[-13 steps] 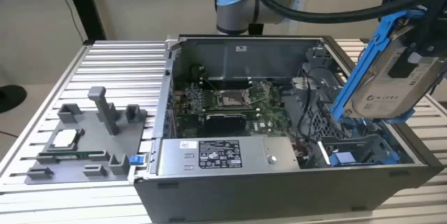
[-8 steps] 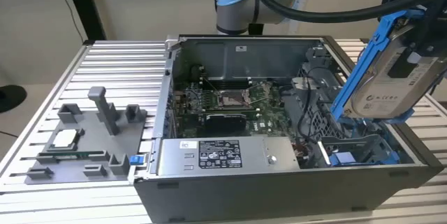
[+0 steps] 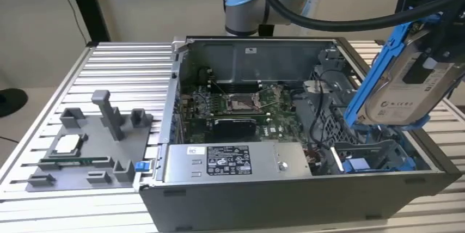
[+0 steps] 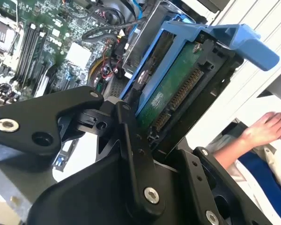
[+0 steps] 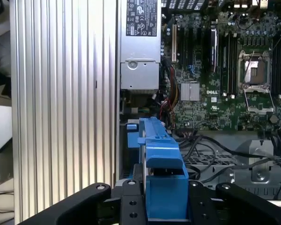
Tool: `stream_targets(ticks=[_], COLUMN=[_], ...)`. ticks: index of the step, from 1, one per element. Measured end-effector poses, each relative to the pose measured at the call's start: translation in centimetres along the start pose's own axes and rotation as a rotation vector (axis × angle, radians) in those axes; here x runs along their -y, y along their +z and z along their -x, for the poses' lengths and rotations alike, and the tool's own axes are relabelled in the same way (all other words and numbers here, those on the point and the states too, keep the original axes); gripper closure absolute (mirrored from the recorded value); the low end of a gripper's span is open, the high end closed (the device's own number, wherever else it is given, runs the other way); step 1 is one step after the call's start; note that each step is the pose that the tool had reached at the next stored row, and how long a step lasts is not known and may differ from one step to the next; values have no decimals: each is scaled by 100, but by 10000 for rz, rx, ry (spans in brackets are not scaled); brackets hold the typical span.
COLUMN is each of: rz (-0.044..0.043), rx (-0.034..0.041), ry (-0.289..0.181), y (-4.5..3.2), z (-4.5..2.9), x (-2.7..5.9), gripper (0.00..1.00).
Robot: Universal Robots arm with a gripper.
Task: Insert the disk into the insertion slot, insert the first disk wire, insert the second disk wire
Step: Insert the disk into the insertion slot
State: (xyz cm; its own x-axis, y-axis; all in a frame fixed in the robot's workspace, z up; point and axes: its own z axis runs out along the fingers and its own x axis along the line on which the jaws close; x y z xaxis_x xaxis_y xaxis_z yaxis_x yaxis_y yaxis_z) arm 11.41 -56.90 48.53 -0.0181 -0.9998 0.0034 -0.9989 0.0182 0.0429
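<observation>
1. The black linkage gripper (image 3: 430, 61) on the arm is hanging over the open dark grey computer case (image 3: 291, 41), at the exterior view's right end of it.
2. The gripper's fingers (image 5: 130, 204) are closing on the disk (image 3: 407, 99), a silver-grey rectangular hard drive with a white label in a bright blue plastic carrier frame. In the first wrist view they are pressing on both sides of the blue frame (image 5: 164, 180).
3. The disk is hanging in the air, tilted, with its upper end leaning toward the exterior view's right. The second wrist view is showing its green circuit-board underside (image 4: 171, 91) and connector row.
4. The insertion slot (image 3: 374, 159), a grey metal bay with blue plastic guide rails, is lying directly under the disk's lower end. The disk is not sitting in it.
5. Black cables (image 3: 316, 118) are running loose between the slot and the green motherboard (image 3: 240, 108).
6. The grey labelled power-supply box (image 3: 225, 162) is sitting along the case's near wall.
7. The case is standing on a ribbed aluminium table (image 3: 123, 64), beside a grey moulded fixture tray (image 3: 87, 154).
8. A person's hand (image 4: 267, 126) is resting off past the table edge.
</observation>
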Motion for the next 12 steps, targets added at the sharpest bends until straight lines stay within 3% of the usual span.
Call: stream_targets(ticks=[12], rz=[0], rx=[0], ry=[0], y=[80], z=[-3], x=[65], gripper=[100])
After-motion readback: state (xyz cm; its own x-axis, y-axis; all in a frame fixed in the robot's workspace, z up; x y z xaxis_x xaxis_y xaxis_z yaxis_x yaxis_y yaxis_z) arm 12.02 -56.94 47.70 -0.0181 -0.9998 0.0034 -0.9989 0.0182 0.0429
